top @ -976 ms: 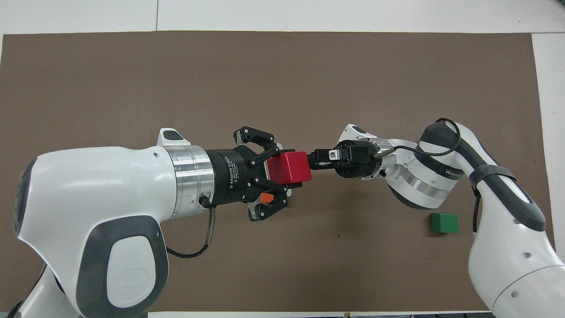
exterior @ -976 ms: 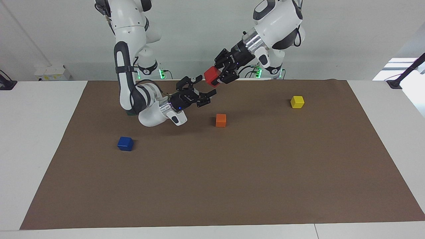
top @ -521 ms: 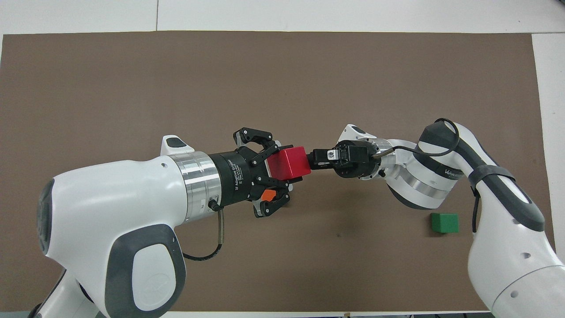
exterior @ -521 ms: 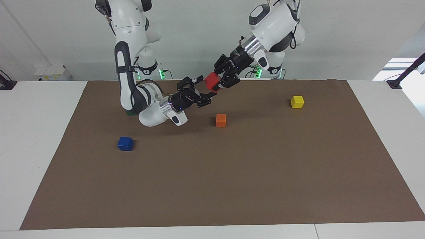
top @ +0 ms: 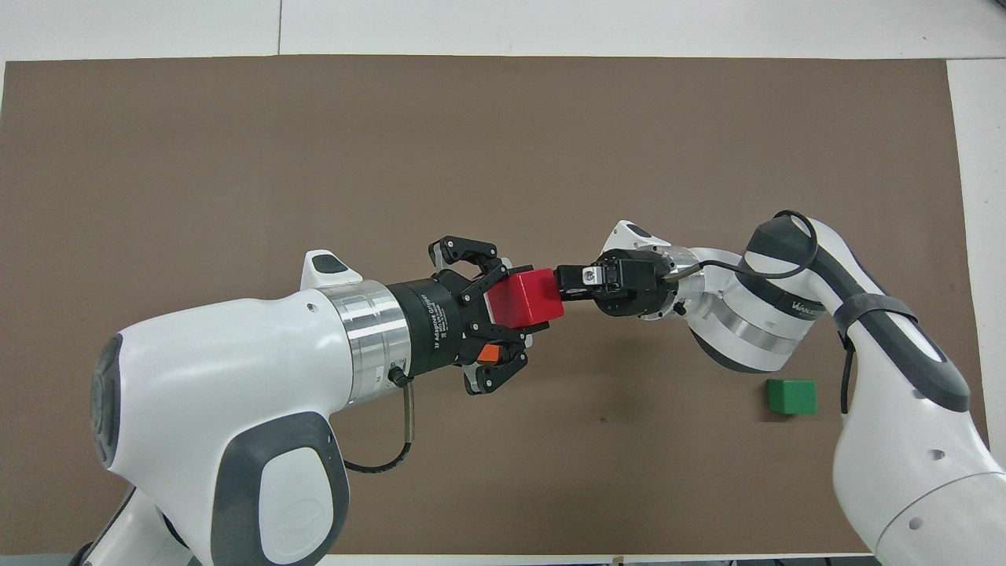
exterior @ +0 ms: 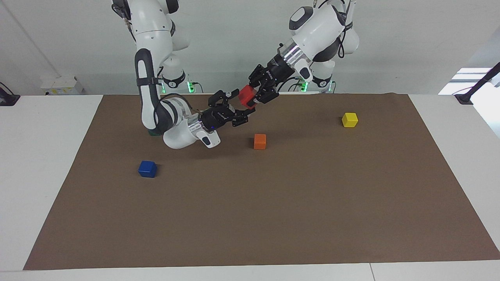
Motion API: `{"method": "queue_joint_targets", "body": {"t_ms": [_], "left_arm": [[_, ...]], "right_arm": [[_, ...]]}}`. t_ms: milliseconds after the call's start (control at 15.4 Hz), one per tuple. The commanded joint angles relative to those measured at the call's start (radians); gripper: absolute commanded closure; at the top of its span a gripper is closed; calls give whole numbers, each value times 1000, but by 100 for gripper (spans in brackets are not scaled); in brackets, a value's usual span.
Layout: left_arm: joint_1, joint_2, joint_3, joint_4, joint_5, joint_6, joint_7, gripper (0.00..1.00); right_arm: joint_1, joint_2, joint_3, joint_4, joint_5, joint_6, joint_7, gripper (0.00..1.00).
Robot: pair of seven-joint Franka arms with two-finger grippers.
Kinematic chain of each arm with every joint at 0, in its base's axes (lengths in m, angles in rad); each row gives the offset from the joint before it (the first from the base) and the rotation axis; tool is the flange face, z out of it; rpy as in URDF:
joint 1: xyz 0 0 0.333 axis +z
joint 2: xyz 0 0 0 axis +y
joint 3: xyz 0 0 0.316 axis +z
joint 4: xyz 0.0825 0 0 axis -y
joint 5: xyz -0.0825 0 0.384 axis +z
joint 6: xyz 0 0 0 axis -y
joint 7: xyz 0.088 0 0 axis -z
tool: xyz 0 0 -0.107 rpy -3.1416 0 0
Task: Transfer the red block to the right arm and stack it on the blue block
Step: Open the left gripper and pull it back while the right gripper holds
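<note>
My left gripper is shut on the red block and holds it in the air over the brown mat. Both also show in the overhead view, the gripper and the block. My right gripper is open with its fingertips pointing at the red block, which sits right at its mouth; I cannot tell whether they touch. The overhead view shows the right gripper edge-on against the block. The blue block lies on the mat toward the right arm's end, hidden under the right arm in the overhead view.
An orange block lies on the mat below the two grippers, slightly nearer the robots. A yellow block lies toward the left arm's end. A green block sits near the right arm's base. The brown mat covers most of the table.
The left gripper has lowered the red block a little, still at the right gripper's open fingers. The right gripper has stayed open and almost still.
</note>
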Motion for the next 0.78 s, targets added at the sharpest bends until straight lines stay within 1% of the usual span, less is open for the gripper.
{"method": "queue_joint_targets", "body": {"t_ms": [0,130,195,260,325,391,456,716], "left_arm": [[-49,1,11,-23,-18,71,-4,100],[-50,3,11,-23,-18,71,-4,100],[-50,6,11,-23,-18,72,-4,100],[-50,7,11,-23,-18,72,-4,100],[-50,6,11,-23,-18,72,-2,100],[-50,6,11,-23,-18,72,-4,100],[-50,6,11,-23,-18,72,-2,100],[-48,6,13,-23,-18,74,-2,100]], "right_arm": [[5,-1,0,-7,13,30,-37,0],[5,-1,0,-6,13,33,-40,0],[5,-1,0,-6,13,33,-42,5],[5,-1,0,-6,13,33,-42,17],[5,-1,0,-6,13,35,-42,43],[5,-1,0,-6,13,44,-41,94],[5,-1,0,-6,11,53,-40,100],[5,-1,2,-6,13,72,-39,100]]}}
